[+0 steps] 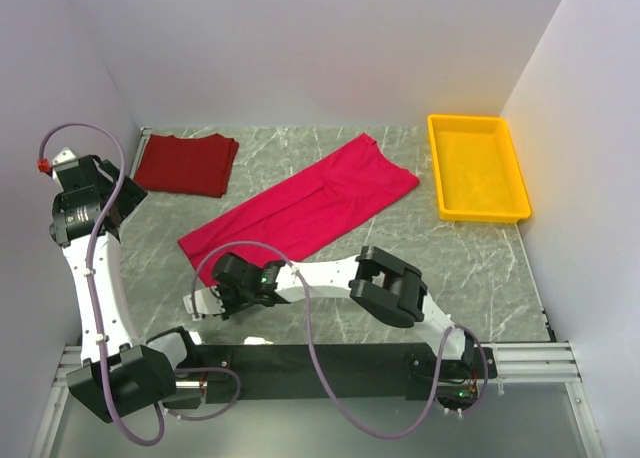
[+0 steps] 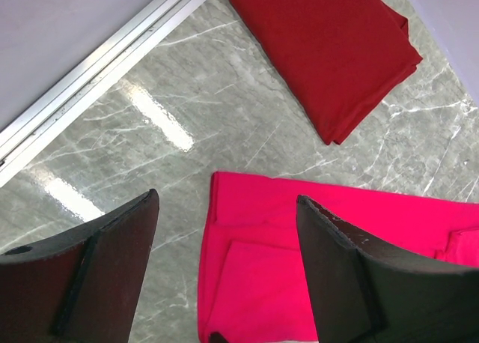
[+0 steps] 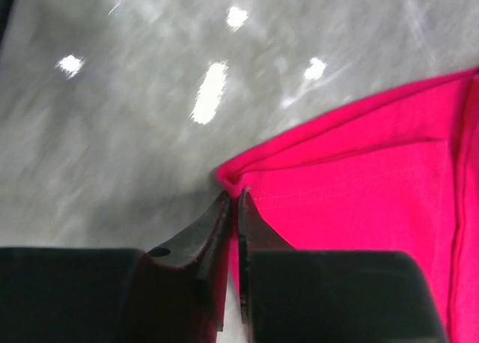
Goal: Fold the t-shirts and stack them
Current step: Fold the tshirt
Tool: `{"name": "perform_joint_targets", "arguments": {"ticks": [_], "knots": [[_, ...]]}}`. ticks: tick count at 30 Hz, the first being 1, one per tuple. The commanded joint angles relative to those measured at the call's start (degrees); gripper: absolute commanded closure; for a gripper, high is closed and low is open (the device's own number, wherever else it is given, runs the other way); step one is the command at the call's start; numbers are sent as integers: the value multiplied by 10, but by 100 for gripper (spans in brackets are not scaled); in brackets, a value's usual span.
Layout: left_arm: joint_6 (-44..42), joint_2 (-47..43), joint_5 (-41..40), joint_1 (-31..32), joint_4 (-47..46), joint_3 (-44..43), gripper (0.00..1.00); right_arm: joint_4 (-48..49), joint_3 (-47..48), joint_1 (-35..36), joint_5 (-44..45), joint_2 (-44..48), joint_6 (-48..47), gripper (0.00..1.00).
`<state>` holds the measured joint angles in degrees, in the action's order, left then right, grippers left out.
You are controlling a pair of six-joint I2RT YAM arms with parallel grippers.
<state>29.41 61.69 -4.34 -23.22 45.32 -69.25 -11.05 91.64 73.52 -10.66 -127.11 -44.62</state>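
The crimson-pink t-shirt [image 1: 300, 203] lies folded in a long strip, slanting across the middle of the table. The brick red t-shirt [image 1: 187, 163] lies folded at the far left. My right gripper [image 1: 205, 298] reaches low to the strip's near left corner. In the right wrist view the gripper [image 3: 232, 197] is shut on the corner edge of the pink cloth [image 3: 359, 201]. My left gripper [image 1: 100, 193] is raised high at the left. It is open and empty [image 2: 228, 201], above the pink shirt's end [image 2: 299, 238], with the brick red shirt [image 2: 329, 51] beyond.
A yellow plastic tray [image 1: 436, 168] stands at the far right against the wall. White walls close the table on the left, back and right. A metal rail [image 2: 97, 73] runs along the table's left edge.
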Motion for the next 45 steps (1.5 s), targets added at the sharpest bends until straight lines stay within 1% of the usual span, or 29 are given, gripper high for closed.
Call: {"name": "perform_joint_targets", "arguments": {"ticks": [1, 5, 6, 10, 11, 12, 16, 21, 23, 26, 27, 29, 30, 32, 33, 35, 36, 37, 38, 40, 41, 42, 44, 45], "knots": [[-2, 0, 15, -2, -7, -22, 21, -17, -69, 1, -40, 57, -37, 91], [-1, -3, 35, -2, -9, -13, 21, -34, -127, -4, -74, 111, -62, 94], [-1, -3, 39, -2, -10, -11, 21, -51, -148, -5, -82, 132, -75, 95], [2, -8, 80, -2, -17, 11, 21, -99, -211, -11, -119, 194, -108, 97], [3, -10, 101, -2, -22, 24, 21, -107, -225, -10, -132, 208, -113, 97], [3, -11, 114, -2, -25, 33, 21, -124, -252, -11, -140, 235, -116, 97], [2, -15, 171, -2, -35, 68, 21, -158, -287, -3, -180, 284, -93, 97], [9, -8, 255, -2, -44, 108, 22, -194, -352, 16, -196, 345, -90, 97], [14, -6, 273, -2, -56, 126, 22, -207, -374, 17, -195, 374, -94, 97], [17, 2, 326, -2, -79, 152, 17, -213, -414, 15, -185, 398, -96, 95], [15, 9, 339, -2, -83, 158, 16, -212, -427, 17, -182, 411, -87, 87], [12, 16, 378, -2, -104, 175, 17, -205, -433, 15, -169, 420, -71, 66], [11, 18, 389, -2, -111, 181, 17, -204, -430, 12, -166, 427, -58, 57], [8, 25, 419, 12, -137, 190, 18, -203, -422, -12, -172, 443, -38, 49], [7, 28, 423, 21, -142, 191, 18, -211, -402, -24, -177, 449, -22, 40], [5, 46, 421, 67, -158, 184, 18, -219, -379, -75, -190, 462, -9, 36], [5, 55, 418, 87, -177, 179, 18, -235, -352, -92, -195, 470, -5, 29], [6, 78, 414, 123, -188, 175, 18, -244, -337, -116, -198, 473, -4, 28], [5, 92, 416, 138, -201, 164, 19, -266, -305, -160, -209, 473, -3, 28], [2, 143, 407, 177, -240, 147, 19, -284, -278, -215, -228, 472, -5, 28], [-1, 163, 407, 186, -253, 127, 20, -293, -259, -268, -235, 472, 1, 28], [-4, 209, 407, 208, -273, 113, 20, -296, -251, -292, -234, 471, 4, 28], [-11, 263, 404, 228, -282, 59, 21, -285, -239, -345, -236, 470, 24, 28], [-15, 316, 401, 232, -283, 38, 22, -278, -233, -393, -239, 470, 55, 28]]}}
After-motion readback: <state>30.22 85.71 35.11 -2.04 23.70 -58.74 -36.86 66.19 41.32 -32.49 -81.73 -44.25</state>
